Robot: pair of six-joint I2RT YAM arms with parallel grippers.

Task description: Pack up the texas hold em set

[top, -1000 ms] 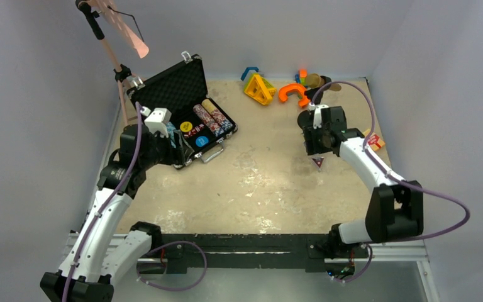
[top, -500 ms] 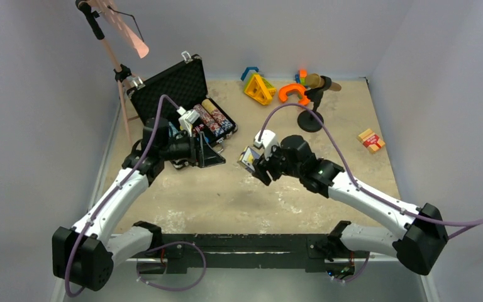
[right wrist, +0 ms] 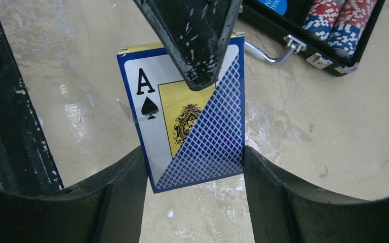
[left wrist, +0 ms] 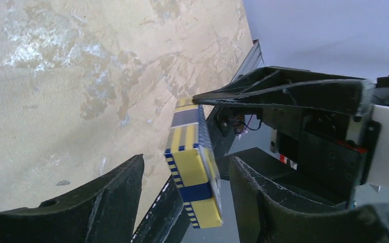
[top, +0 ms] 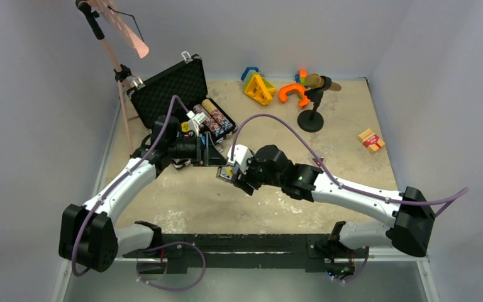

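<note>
The blue and yellow cardboard card deck box [right wrist: 192,131], printed with an ace of spades and a blue lattice pattern, hung upright above the mottled beige tabletop [top: 258,207], just in front of the open case. It was pinched by its two side edges between the fingers of the right end effector [right wrist: 193,154]. The left end effector [left wrist: 186,161] straddled the same box from the opposite side with its fingers spread. The left wrist view showed a gap on either side of the box. In the right wrist view one black left fingertip [right wrist: 197,66] overlapped the top of the printed face, though whether it touched could not be told. Seen from overhead, the two arms met head-on left of the tabletop's middle. Just behind them stood the black rectangular briefcase [top: 170,88] with silver corners, its foam-lined lid raised. Its base held red, blue and white poker chip stacks [top: 217,117] and a blue disc [right wrist: 276,4], and its silver handle [right wrist: 266,53] faced the held box. Along the far edge, close together, lay a yellow plastic triangle [top: 259,88] and an orange plastic arch [top: 291,93]. Next to the arch stood a brown microphone [top: 317,80] on a black stand.
</note>
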